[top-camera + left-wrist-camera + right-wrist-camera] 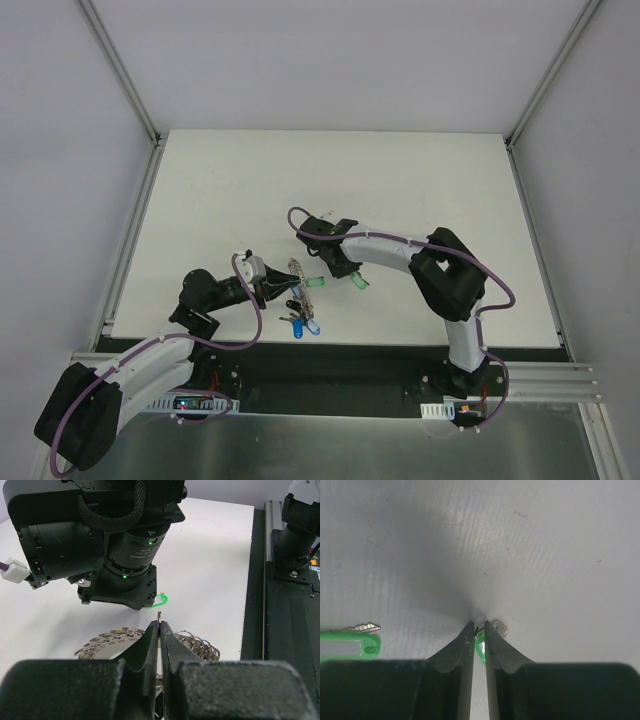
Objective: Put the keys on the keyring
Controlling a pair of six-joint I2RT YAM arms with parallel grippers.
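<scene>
The keyring (295,273) is a flat grey disc fringed with small wire loops, and it also shows in the left wrist view (112,641). My left gripper (274,288) is shut on one thin wire loop (159,616) at its rim. My right gripper (345,272) is closing on a green-headed key (360,283) right at the table surface; its green tag (480,649) sits between the jaws, with the clear metal end (498,628) poking out beside them. A second green key (318,286) lies beside the ring and shows at the left in the right wrist view (347,645).
Blue-headed keys (302,326) and a black-headed one (292,303) hang or lie just below the ring near the table's front edge. The right arm's wrist (125,545) hovers close beside the ring. White walls enclose the table.
</scene>
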